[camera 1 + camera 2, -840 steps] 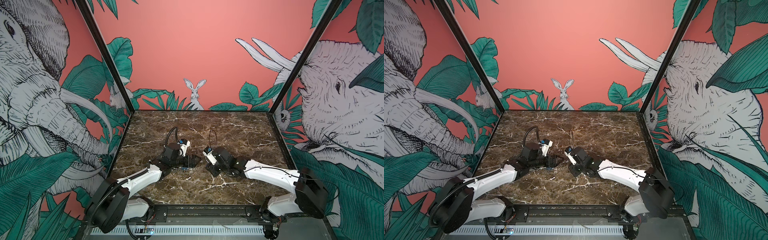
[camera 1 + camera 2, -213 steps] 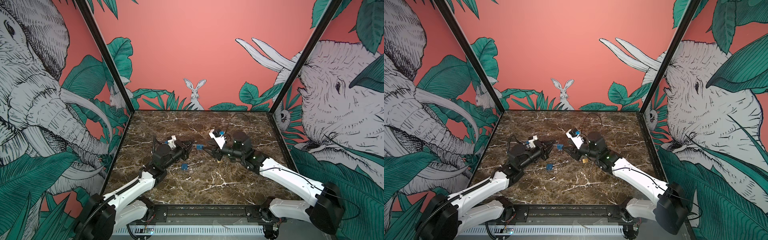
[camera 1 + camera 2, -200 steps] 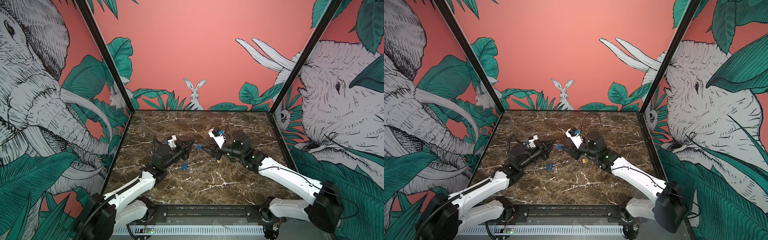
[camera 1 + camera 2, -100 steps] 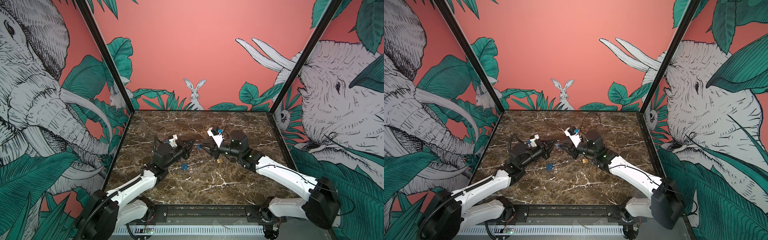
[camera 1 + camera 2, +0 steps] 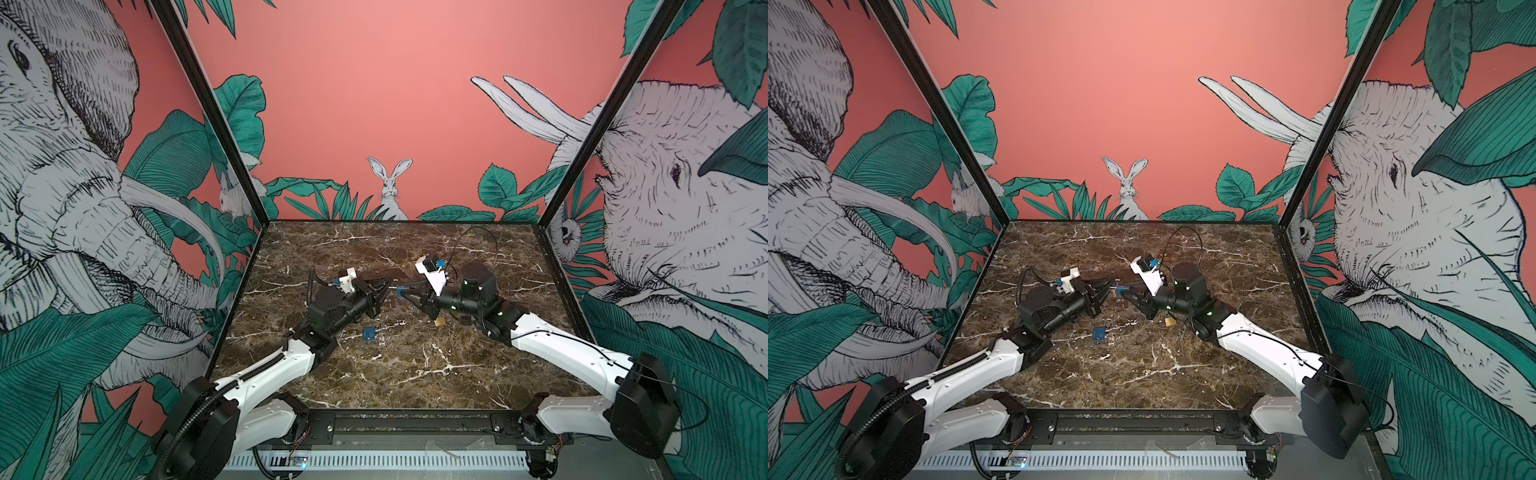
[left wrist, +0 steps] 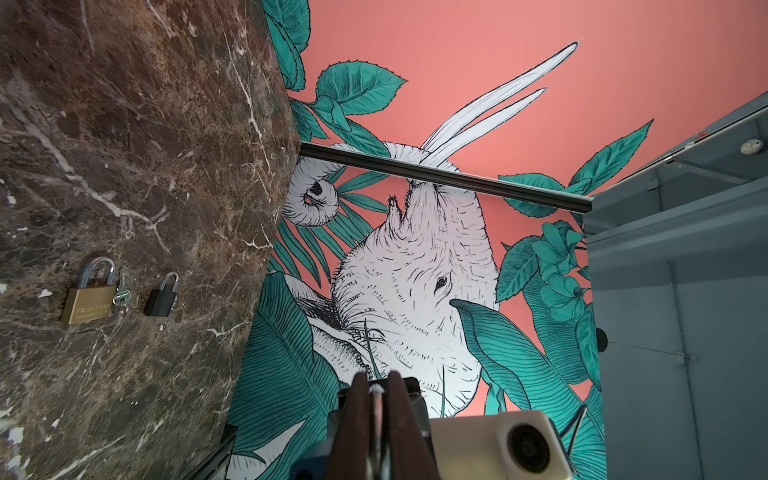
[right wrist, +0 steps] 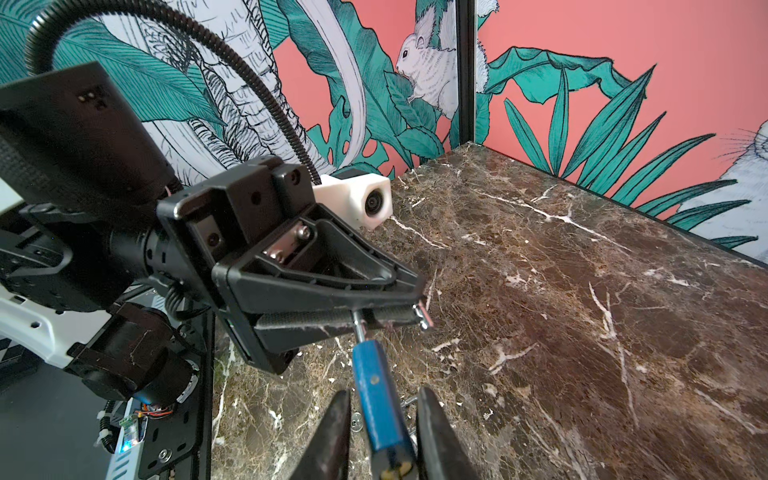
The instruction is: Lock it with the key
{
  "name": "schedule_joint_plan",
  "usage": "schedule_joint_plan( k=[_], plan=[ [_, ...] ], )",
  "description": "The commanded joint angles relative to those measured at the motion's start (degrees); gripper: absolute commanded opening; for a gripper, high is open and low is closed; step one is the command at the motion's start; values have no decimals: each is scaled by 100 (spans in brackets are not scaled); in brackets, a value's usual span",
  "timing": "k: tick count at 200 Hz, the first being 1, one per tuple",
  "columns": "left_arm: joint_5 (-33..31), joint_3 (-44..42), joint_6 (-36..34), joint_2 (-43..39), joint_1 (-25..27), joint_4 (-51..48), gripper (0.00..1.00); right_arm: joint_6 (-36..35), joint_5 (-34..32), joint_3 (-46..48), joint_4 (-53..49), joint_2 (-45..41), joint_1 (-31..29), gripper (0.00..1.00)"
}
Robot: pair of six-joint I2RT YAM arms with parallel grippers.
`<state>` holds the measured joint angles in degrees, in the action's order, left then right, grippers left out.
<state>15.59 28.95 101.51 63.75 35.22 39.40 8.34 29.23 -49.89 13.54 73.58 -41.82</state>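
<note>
A small blue padlock (image 7: 376,395) hangs above the middle of the marble table, and both top views show it between the two grippers (image 5: 400,291) (image 5: 1120,290). My left gripper (image 5: 387,286) (image 5: 1108,285) (image 6: 376,386) (image 7: 417,304) is shut on its silver shackle (image 7: 358,323). My right gripper (image 5: 409,293) (image 5: 1128,292) (image 7: 384,395) has its jaws on either side of the blue body, with a gap on one side, so it is open. In the left wrist view a small silver key (image 6: 121,296) lies on the table.
A brass padlock (image 6: 89,297) (image 5: 439,322) and a black padlock (image 6: 162,297) lie either side of that key, below my right arm. A small blue square item (image 5: 368,333) (image 5: 1099,333) lies on the marble in front of the grippers. Printed walls enclose three sides.
Both grippers were down on the table at first and are now raised. In the last second my right gripper edged toward the left one and its jaws opened a little around the blue padlock.
</note>
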Motion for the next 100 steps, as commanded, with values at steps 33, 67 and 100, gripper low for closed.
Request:
schedule_joint_plan(
  k=[33, 67, 100],
  plan=[
    [75, 231, 18, 4, 20, 519, 0, 54, 179, 36, 298, 68, 33, 25],
    [125, 234, 33, 104, 20, 652, 0, 89, 221, 57, 337, 103, 27, 22],
    [212, 227, -18, 199, 19, 744, 0, 128, 223, 86, 353, 71, 54, 0]
  ],
)
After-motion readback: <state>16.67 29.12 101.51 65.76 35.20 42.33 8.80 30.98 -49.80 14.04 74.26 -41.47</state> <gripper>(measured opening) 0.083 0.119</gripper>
